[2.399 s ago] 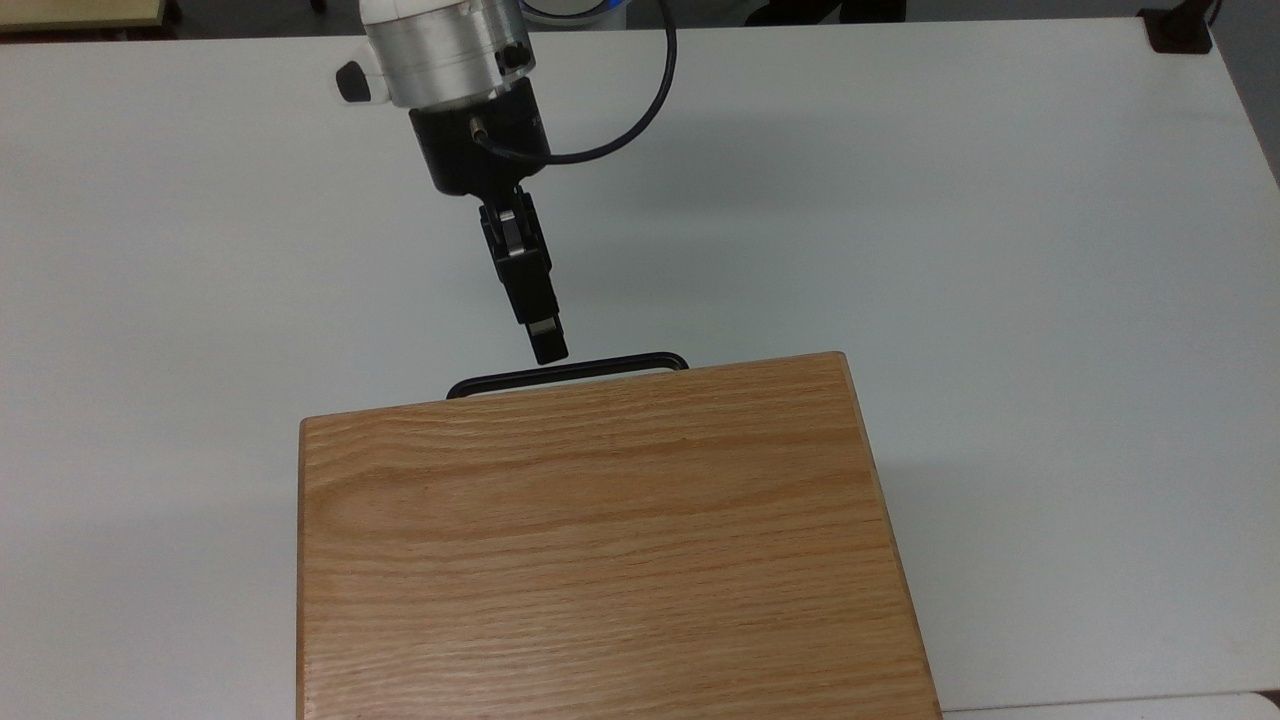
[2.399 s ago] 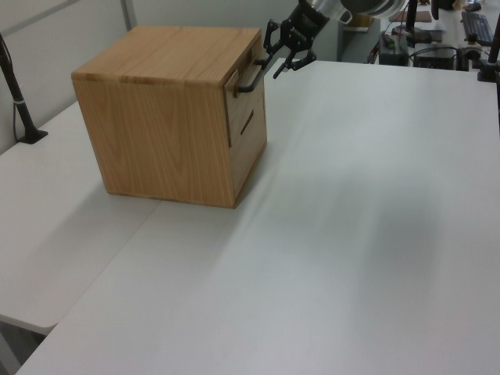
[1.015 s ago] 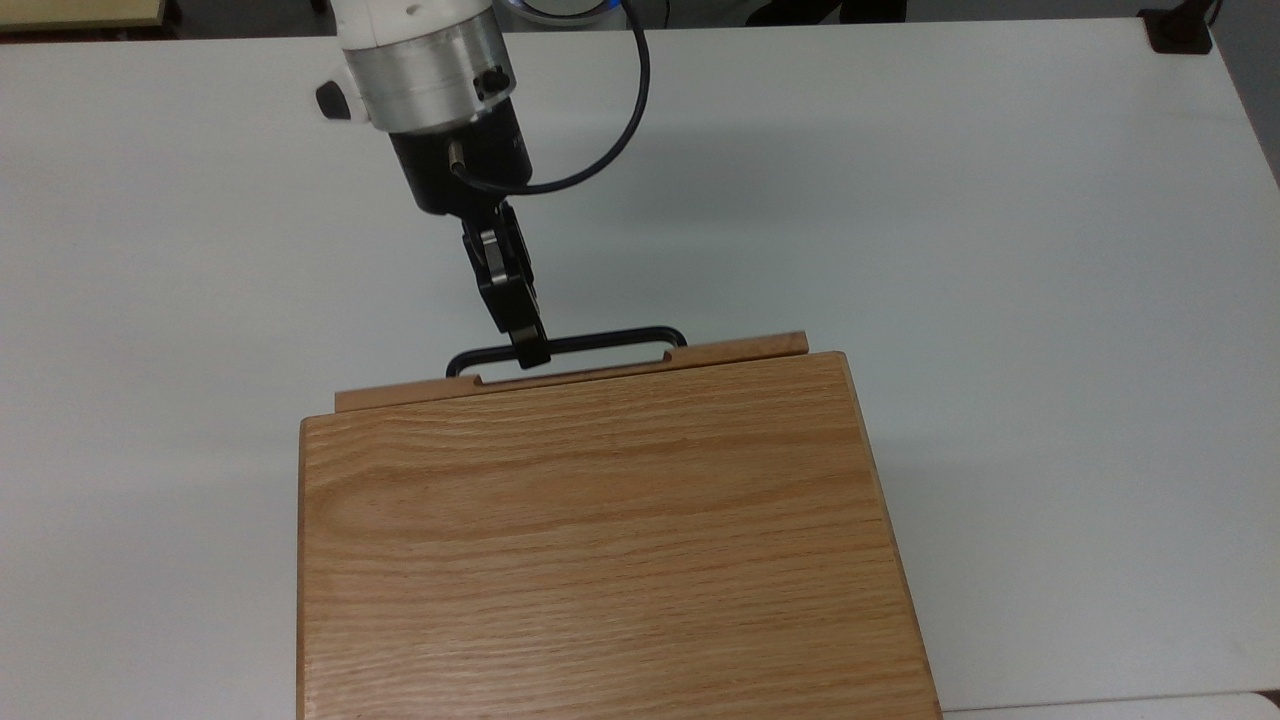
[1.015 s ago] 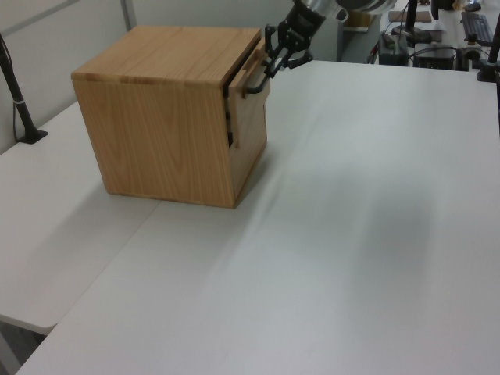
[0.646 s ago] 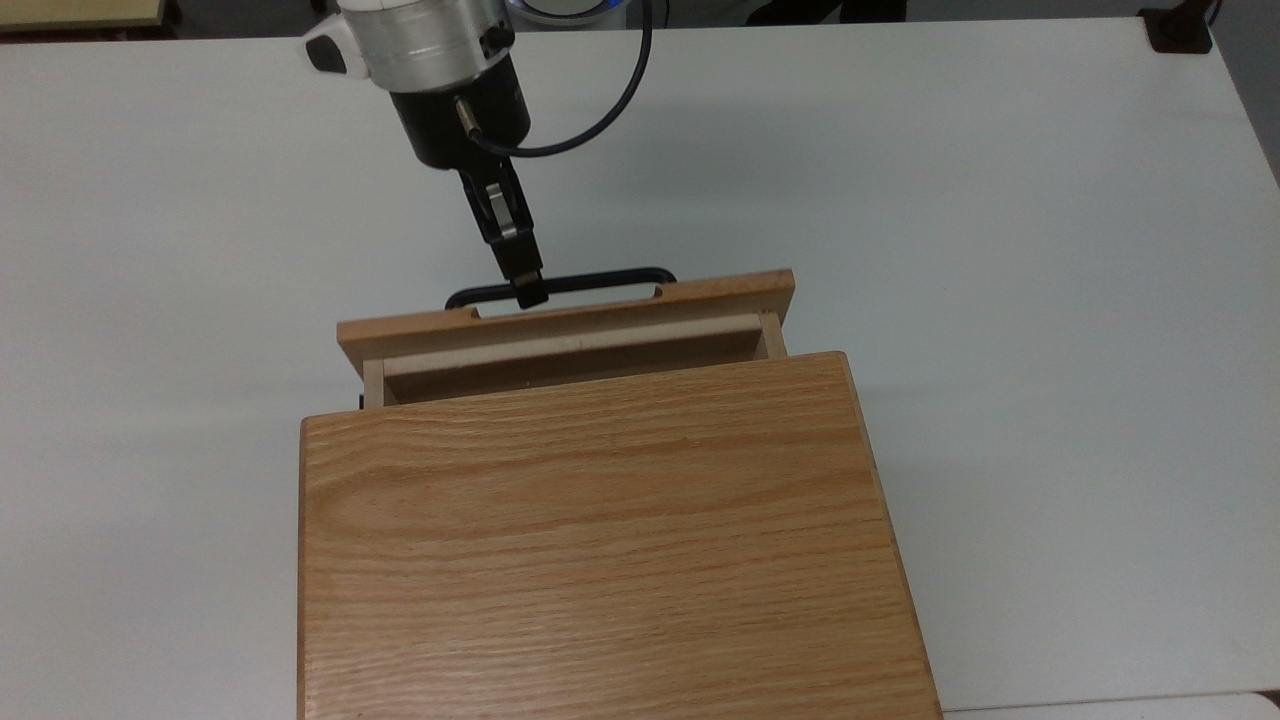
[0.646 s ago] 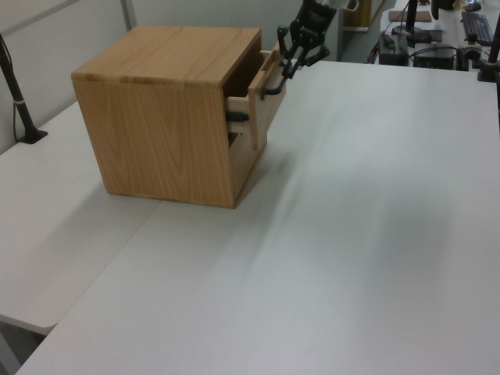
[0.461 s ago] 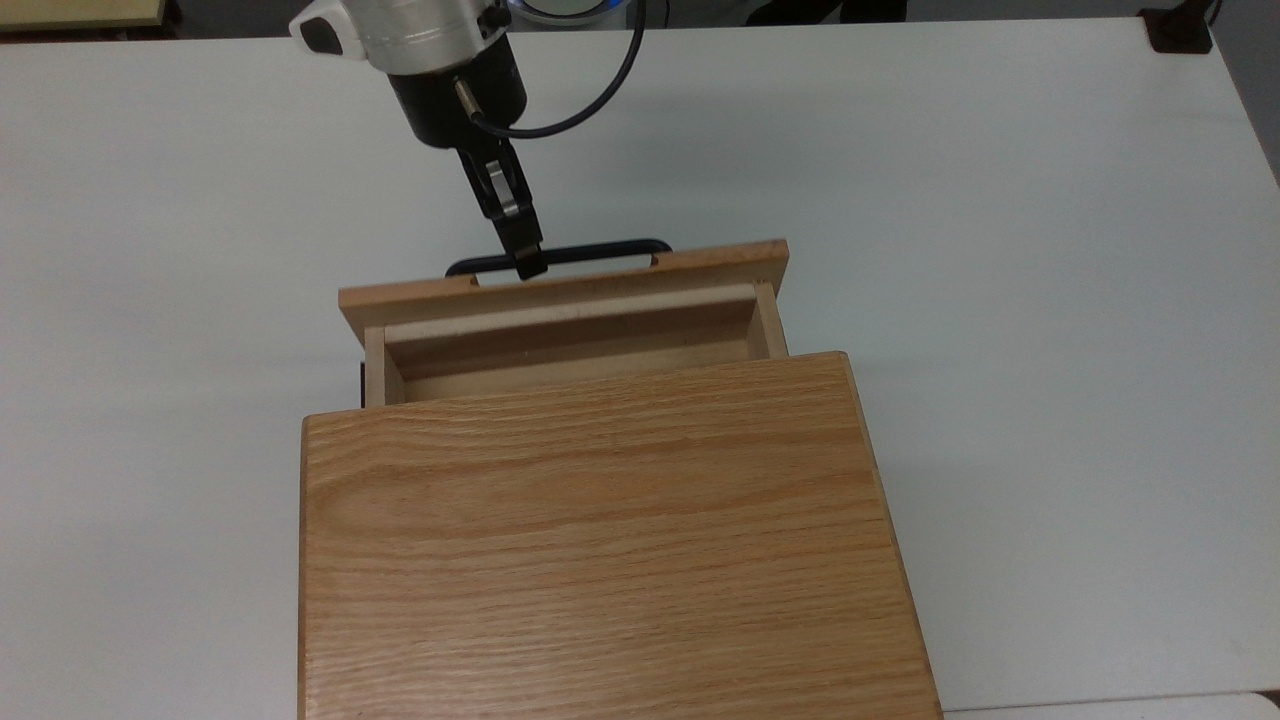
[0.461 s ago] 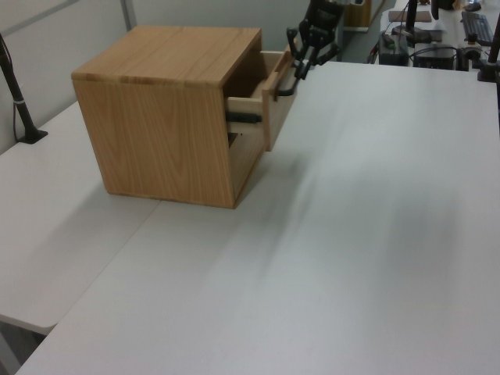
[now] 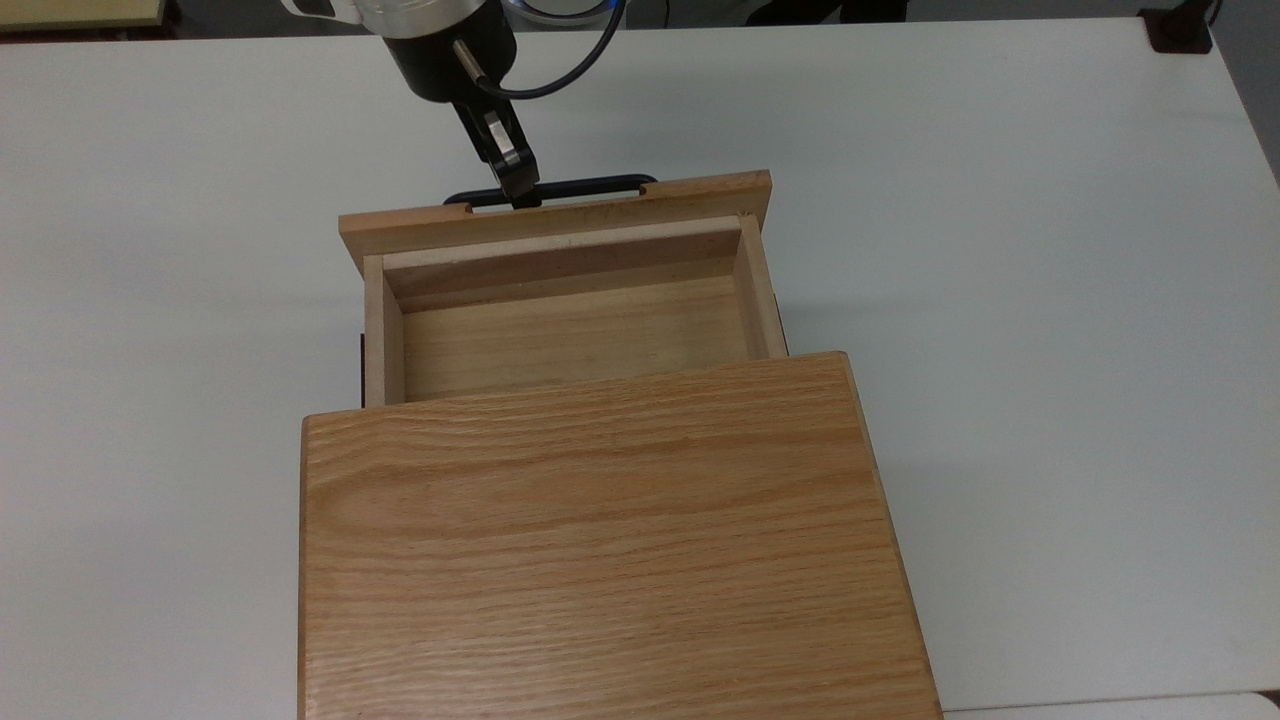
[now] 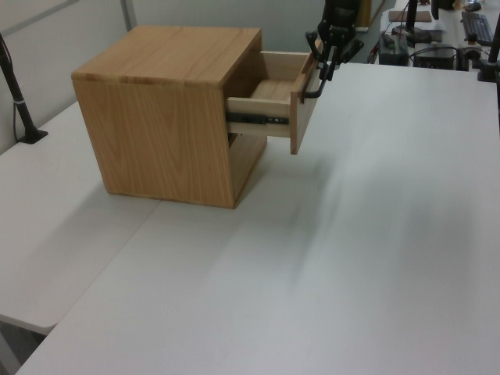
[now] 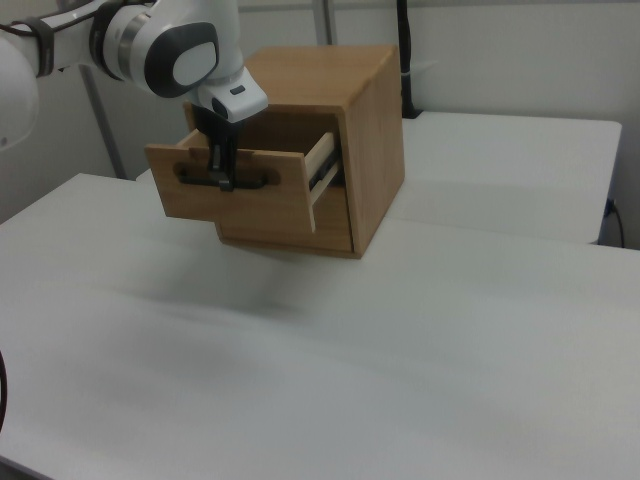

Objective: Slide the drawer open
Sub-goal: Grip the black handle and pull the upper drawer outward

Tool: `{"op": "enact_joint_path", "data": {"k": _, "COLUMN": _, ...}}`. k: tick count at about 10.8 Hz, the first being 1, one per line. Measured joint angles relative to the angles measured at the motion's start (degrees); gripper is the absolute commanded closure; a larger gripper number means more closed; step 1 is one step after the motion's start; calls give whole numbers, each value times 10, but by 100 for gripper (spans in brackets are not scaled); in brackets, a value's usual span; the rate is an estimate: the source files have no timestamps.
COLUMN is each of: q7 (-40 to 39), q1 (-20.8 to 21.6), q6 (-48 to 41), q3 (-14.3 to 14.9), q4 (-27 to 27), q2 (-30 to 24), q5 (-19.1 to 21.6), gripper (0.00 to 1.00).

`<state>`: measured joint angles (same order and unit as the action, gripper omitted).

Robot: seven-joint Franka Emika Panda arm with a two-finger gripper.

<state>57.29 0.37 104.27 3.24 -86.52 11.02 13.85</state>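
Top view shows me the cabinet (image 9: 600, 540) on the bench (image 9: 1050, 250), the drawer (image 9: 570, 310) well out from it, so I'd pull straight along the slides, end effector (image 9: 518, 192) clamped on the handle (image 9: 550, 190).

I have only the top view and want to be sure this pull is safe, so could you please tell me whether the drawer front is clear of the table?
Observer: Yes. In the right view the front of the drawer hangs above the table, with its shadow underneath.
Operator: Thank you. How does the claw meet the handle?
Observer: In the right view the claw comes down from above and is closed around the black bar handle.
Operator: And what carries the drawer?
Observer: In the left view a dark metal slide rail runs along the drawer's side into the cabinet.
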Motion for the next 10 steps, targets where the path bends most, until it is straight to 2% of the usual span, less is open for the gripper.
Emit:
{"op": "enact_joint_path", "data": {"k": 5, "q7": -27, "q1": -10, "q6": -69, "q3": 0, "q4": -17, "q2": -24, "q5": -7, "gripper": 100}}
{"op": "enact_joint_path", "data": {"k": 6, "q7": -31, "q1": -12, "q6": -78, "q3": 0, "q4": -20, "q2": -29, "q5": -9, "gripper": 93}}
{"op": "enact_joint_path", "data": {"k": 9, "q7": -55, "q1": -15, "q6": -99, "q3": 0, "q4": -26, "q2": -37, "q5": -18, "gripper": 45}}
{"op": "enact_joint_path", "data": {"k": 10, "q7": -102, "q1": -15, "q6": -115, "q3": -4, "q4": -26, "q2": -41, "q5": -18, "gripper": 30}}
